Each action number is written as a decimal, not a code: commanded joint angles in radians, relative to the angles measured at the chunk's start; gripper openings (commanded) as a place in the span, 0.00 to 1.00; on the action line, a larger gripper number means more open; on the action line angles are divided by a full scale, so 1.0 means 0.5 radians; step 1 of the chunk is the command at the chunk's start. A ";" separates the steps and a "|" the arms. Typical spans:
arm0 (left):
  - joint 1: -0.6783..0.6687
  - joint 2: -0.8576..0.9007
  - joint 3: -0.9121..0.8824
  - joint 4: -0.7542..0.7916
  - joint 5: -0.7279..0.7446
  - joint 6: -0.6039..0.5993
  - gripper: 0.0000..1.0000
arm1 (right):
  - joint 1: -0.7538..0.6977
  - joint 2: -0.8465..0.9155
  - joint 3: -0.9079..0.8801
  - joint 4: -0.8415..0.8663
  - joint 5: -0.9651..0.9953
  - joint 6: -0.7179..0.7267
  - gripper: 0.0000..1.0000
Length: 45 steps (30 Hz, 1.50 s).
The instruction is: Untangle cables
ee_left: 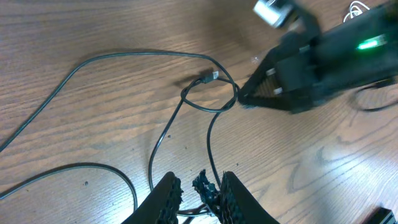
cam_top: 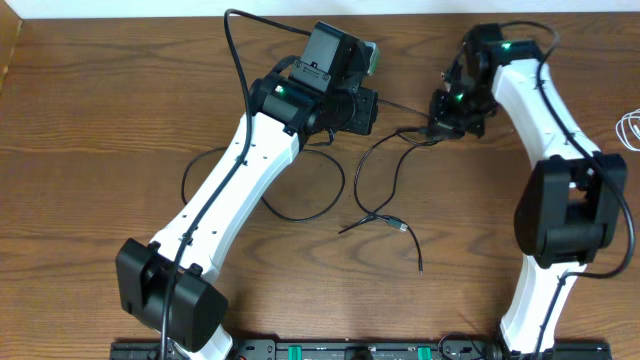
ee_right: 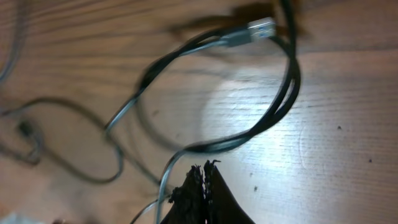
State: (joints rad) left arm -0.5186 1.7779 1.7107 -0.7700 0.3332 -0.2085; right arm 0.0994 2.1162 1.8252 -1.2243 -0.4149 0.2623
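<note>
The black cables [cam_top: 358, 180] lie loose on the wooden desk [cam_top: 100, 120] between the two arms, spread in open loops rather than bunched up. One wide loop [cam_top: 342, 182] curls out beside the left arm. Other strands trail toward the near edge of the desk and end in small plugs [cam_top: 400, 227]. A white cable [cam_top: 628, 128] lies well apart at the far right edge of the desk. In the left wrist view, one strand forms a small ring [ee_left: 210, 110] with a silver-tipped plug [ee_left: 210, 77] resting at its top. The tip of the right gripper [ee_left: 241, 99] hovers above the desk near the right side of that ring. From the right wrist camera its jaws look pressed together, with the ring just beyond their tips and a strand running down past their left side. I cannot tell whether any strand is pinched between them. The left gripper [ee_left: 199, 183] hangs over the desk with its jaws narrowly apart. A strand from the ring leads down into the gap, where a dark jagged bit sits against the right finger [ee_left: 231, 198]. Whether the jaws actually grip the strand cannot be told.
</note>
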 commanded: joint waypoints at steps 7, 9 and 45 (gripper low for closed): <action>-0.016 -0.001 -0.003 0.002 0.143 0.246 0.36 | -0.035 -0.427 0.172 -0.118 0.051 -0.201 0.01; -0.028 0.025 -0.003 0.007 0.202 0.294 0.46 | -0.071 -0.455 0.172 -0.126 0.146 -0.129 0.13; -0.256 0.920 -0.003 0.812 0.040 -1.173 0.56 | -0.510 -0.452 0.153 -0.225 0.325 -0.018 0.30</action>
State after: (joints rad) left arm -0.6357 2.2162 1.7103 -0.3599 0.3599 -0.7887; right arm -0.1570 1.8858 1.9045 -1.3369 -0.2646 0.2455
